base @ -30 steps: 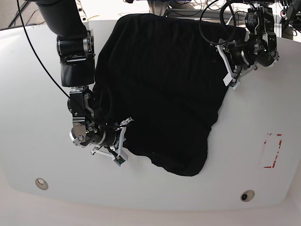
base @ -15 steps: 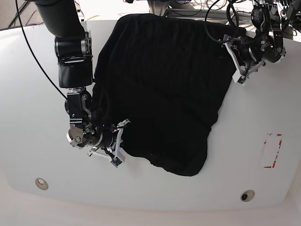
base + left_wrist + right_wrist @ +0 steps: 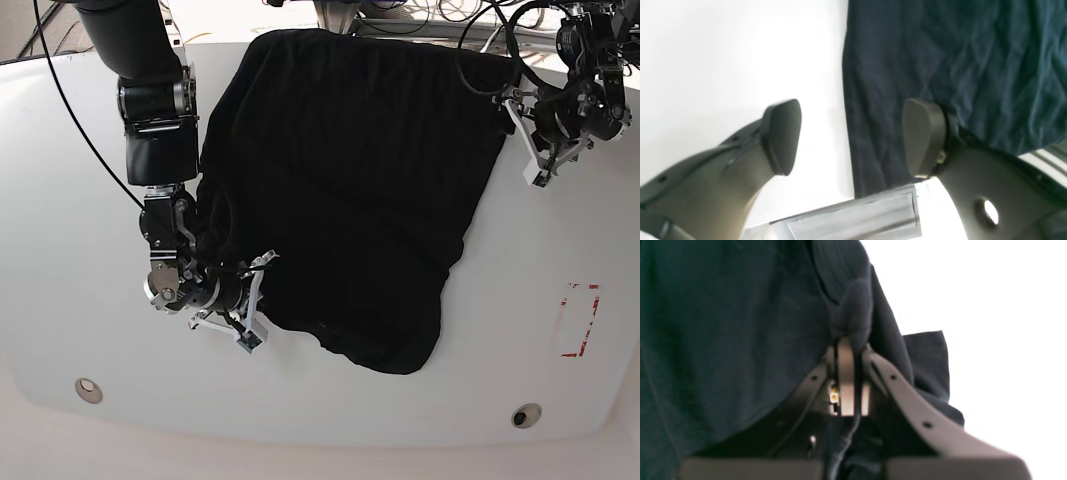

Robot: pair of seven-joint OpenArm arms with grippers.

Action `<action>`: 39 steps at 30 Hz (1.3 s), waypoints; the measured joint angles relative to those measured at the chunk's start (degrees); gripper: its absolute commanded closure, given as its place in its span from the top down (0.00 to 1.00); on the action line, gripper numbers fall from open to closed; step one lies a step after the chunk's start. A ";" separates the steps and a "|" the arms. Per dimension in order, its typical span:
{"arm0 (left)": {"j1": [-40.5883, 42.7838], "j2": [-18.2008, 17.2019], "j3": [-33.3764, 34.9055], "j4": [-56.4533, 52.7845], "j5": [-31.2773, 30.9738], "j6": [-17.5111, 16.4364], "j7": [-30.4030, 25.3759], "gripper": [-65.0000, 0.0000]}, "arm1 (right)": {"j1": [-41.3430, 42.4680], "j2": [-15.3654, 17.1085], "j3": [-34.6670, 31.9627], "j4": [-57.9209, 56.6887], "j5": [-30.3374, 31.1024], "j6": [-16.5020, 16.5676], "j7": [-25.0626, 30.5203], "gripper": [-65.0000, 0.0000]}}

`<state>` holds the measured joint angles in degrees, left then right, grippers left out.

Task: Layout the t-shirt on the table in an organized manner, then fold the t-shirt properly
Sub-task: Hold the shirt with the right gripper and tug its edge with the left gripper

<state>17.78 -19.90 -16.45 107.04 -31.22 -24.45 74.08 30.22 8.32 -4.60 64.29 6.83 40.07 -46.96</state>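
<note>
The black t-shirt (image 3: 350, 190) lies spread on the white table (image 3: 80, 220), with rumpled edges and its lower part tapering to a rounded corner. My right gripper (image 3: 250, 298) is at the shirt's left lower edge. In the right wrist view this gripper (image 3: 851, 340) is shut on a bunched fold of the t-shirt (image 3: 723, 323). My left gripper (image 3: 522, 140) is open at the shirt's upper right edge. In the left wrist view this gripper (image 3: 853, 136) straddles the straight edge of the t-shirt (image 3: 940, 50), one finger over cloth, the other over bare table (image 3: 723, 50).
A red tape mark (image 3: 578, 320) sits at the right of the table. Two small round holes (image 3: 88, 388) (image 3: 525, 415) lie near the front edge. Cables and equipment crowd the far edge behind the shirt. A grey metal strip (image 3: 857, 213) shows below the left gripper.
My left gripper has moved right, from over the shirt's upper right part to its edge. My right gripper stays shut on the fabric and has barely moved.
</note>
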 measured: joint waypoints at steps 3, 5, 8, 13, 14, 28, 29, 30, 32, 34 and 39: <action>1.22 0.00 -0.02 0.00 -0.15 0.00 0.00 0.69 | 0.04 0.09 0.00 0.02 0.04 0.00 0.02 0.00; 1.90 0.09 0.02 0.00 0.04 0.00 0.04 0.69 | 0.04 0.09 0.02 0.02 0.04 0.00 0.04 0.00; 2.51 0.37 0.24 -0.07 0.04 0.00 0.00 0.69 | -0.02 0.11 0.04 0.02 0.00 0.00 -0.02 0.00; 3.69 1.22 0.26 -0.07 0.04 0.00 -0.15 0.69 | 0.02 0.11 0.04 0.04 0.02 0.00 0.00 0.00; 4.02 1.36 0.26 -0.20 0.07 0.02 -0.13 0.69 | 0.02 0.11 0.04 0.04 0.00 0.00 0.00 0.00; 3.10 -0.02 2.43 -7.30 -0.81 -0.04 -7.93 0.69 | 0.00 0.24 0.04 0.04 0.02 0.00 0.00 0.00; 3.08 0.02 2.49 -7.37 -0.81 -0.02 -8.13 0.69 | 0.00 0.26 0.04 0.04 0.02 0.00 0.00 0.00; 3.08 0.02 2.51 -7.34 -0.81 -0.02 -8.22 0.68 | 0.00 0.24 0.07 0.04 0.02 0.00 0.02 0.00; 3.10 0.02 3.04 -7.34 -0.76 -0.02 -8.39 0.68 | 0.02 0.24 0.09 0.07 0.04 0.00 0.02 0.00; 3.02 -0.20 4.20 -7.32 -0.35 0.02 -8.44 0.64 | 0.00 0.26 0.11 0.07 0.02 0.00 0.00 0.00; 2.64 -0.31 6.88 -7.19 0.07 0.02 -9.57 0.47 | 0.00 0.24 0.11 0.07 0.07 0.00 0.02 0.00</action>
<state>20.43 -20.21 -9.56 99.85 -31.16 -24.43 64.51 30.22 8.56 -4.49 64.36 6.90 40.07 -46.94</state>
